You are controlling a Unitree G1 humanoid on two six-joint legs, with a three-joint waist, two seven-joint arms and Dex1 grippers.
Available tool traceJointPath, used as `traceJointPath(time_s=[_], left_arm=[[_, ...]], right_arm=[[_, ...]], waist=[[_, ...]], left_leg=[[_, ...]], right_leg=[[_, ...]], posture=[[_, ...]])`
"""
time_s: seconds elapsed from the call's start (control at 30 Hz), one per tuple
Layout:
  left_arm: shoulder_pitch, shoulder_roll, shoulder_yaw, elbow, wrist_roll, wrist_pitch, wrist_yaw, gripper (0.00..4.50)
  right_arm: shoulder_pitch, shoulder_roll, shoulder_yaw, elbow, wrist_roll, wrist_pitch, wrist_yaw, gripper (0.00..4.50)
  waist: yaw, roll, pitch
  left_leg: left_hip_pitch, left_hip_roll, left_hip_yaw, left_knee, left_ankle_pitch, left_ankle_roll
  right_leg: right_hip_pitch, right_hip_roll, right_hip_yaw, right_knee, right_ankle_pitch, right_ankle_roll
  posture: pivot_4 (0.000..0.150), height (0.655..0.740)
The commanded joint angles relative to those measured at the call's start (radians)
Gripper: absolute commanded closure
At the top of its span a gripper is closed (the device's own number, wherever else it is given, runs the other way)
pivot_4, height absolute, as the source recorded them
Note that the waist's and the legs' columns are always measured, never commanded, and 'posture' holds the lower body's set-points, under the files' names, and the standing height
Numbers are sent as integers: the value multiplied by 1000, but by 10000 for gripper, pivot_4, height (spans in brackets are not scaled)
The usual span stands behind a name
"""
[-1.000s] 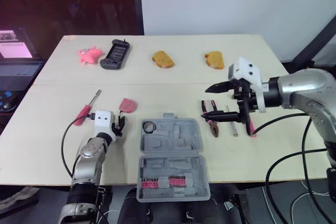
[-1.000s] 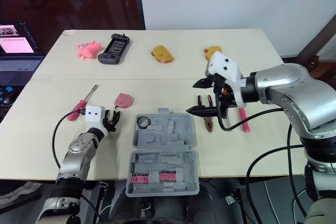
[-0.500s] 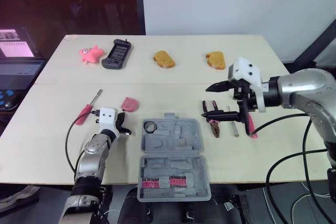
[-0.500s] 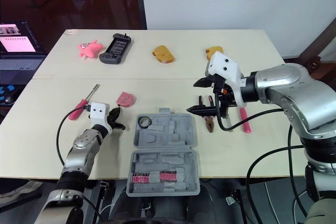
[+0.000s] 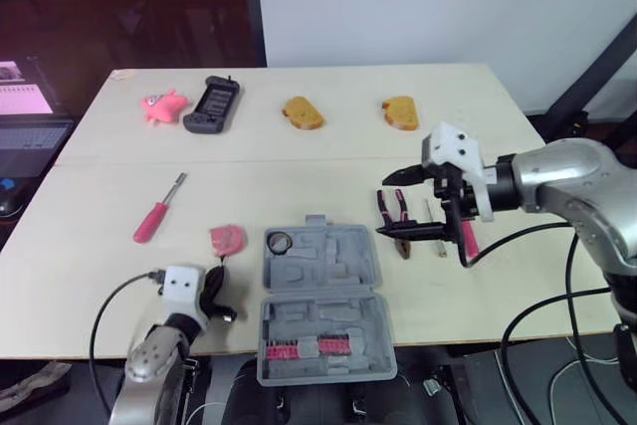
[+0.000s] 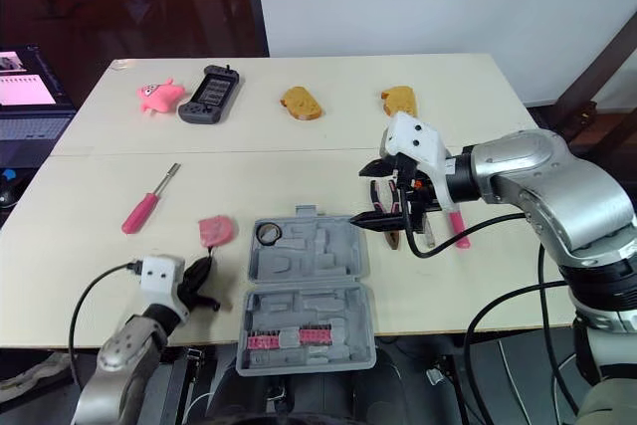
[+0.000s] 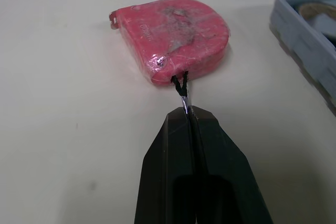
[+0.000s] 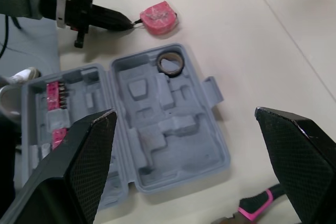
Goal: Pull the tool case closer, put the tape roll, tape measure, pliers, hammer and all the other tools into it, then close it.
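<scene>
Head views
- Tool case (image 5: 370,276): open at the near centre of the table (image 5: 90,276). Its hinge line runs left to right and the latch tab points away from the robot.
- Tape roll (image 5: 280,241): lies flat in the far-left pocket of the case.
- Tape measure (image 5: 226,239): on the table just left of the case, with its cord end toward the robot.
- Screwdriver (image 5: 157,213): left of the tape measure. Its long axis is diagonal, with the blade pointing away and to the right.
- Pliers (image 5: 392,204): just right of the case, nose toward the robot.
- Left gripper (image 6: 202,281): at the near table edge, on the robot's side of the tape measure.
- Right gripper (image 6: 356,194): spread wide and holding nothing, above the pliers.
- Surface and room: pale wooden tabletop, with a white wall behind it, dark glass at far left and a laptop (image 5: 25,116) beside the table.

Left wrist view
- Claw: the fingers (image 7: 173,171) are pressed together and pinch the tape measure's thin black cord.
- Case wall: beside the tape measure, not touching it.

Right wrist view
- Claw: the fingers (image 8: 84,161) are far apart and empty, above the open case.
- Tape measure cord: leads to the left gripper.
</scene>
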Motion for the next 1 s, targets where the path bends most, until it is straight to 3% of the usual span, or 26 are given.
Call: traceJointPath(time_s=[0.03, 0.33, 0.67, 0.77, 1.0], left_arm=[[132, -13, 8, -98, -14, 1, 10, 44656], [378, -5, 29, -179, -30, -47, -17, 44656], [415, 2, 9, -222, -57, -22, -36, 44656], [442, 53, -13, -272, -69, -5, -98, 37362], [538, 188, 212, -371, -345, -70, -348, 2024]], right_arm=[[-23, 5, -4, -13, 20, -14, 29, 0], [-48, 33, 22, 9, 14, -32, 63, 0], [-46, 46, 27, 11, 8, -45, 60, 0], [-41, 47, 26, 7, 8, -50, 54, 0], [-27, 53, 17, 13, 6, -70, 43, 0]], waist=[[-1, 0, 0], [-5, 0, 0], [-5, 1, 1], [-4, 1, 1], [-5, 1, 4]], left_leg=[[0, 0, 0, 0, 0, 0], [0, 0, 0, -1, -3, -3], [-1, 0, 1, -1, -4, -4], [-1, 0, 1, -1, -4, -4], [-4, 0, 2, -2, -4, -4]], right_leg=[[0, 0, 0, -1, 0, 0], [-1, -2, 0, -4, 0, 0], [-2, -3, 0, -5, -1, 0], [-2, -3, 0, -5, -1, 0], [-6, -5, -2, -6, 0, 0]], posture=[[1500, 7188], [1500, 7188], [1500, 7188], [1500, 7188], [1500, 7188]])
